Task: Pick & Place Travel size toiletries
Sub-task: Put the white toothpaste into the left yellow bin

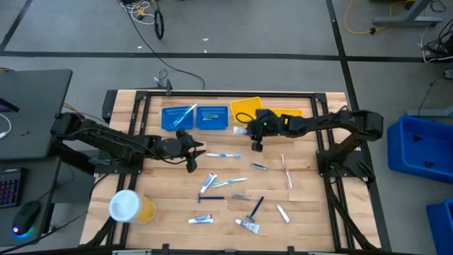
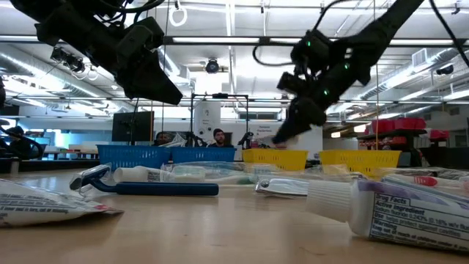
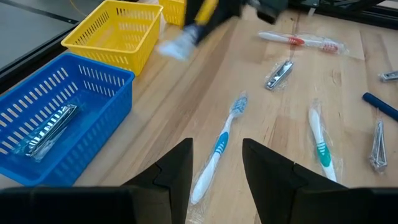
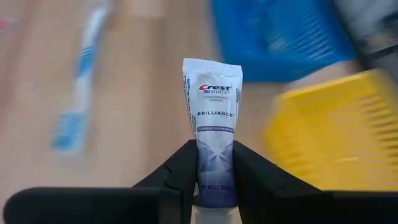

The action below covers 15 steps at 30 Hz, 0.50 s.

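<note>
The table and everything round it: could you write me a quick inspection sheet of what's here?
Surface: wooden table.
Job's things: toothbrushes, razors and tubes scattered on the wood; blue toothbrush below the left gripper.
Clutter: yellow tub near the front left corner; blue trays and yellow trays at the back.
Grippers: left gripper open, empty; right gripper shut on a toothpaste tube.
Cables: floor cables behind the table.
Surroundings: people far behind.

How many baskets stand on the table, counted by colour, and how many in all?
Blue baskets: 2
Yellow baskets: 2
Total: 4
</note>
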Each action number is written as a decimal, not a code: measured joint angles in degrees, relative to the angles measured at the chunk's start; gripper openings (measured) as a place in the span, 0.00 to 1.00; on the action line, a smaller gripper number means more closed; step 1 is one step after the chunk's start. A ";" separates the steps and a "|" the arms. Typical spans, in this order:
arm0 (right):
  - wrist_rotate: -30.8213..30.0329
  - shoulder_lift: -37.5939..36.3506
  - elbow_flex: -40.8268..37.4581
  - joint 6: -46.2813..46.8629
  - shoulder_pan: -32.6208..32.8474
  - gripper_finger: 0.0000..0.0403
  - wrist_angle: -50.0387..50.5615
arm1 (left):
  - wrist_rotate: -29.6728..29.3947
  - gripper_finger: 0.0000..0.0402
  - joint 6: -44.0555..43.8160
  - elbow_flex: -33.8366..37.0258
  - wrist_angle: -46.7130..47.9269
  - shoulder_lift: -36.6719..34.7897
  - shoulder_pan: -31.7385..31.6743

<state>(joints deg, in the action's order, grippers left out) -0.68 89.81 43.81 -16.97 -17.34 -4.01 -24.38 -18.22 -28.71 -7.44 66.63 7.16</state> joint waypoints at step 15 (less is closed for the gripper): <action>-0.12 2.80 5.51 -7.67 -14.53 0.25 3.69 | -0.02 0.36 -0.87 0.00 -0.15 0.00 -0.02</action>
<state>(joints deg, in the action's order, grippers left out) -0.80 92.62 49.32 -24.64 -31.88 -0.32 -24.40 -19.09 -28.71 -7.59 66.63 7.14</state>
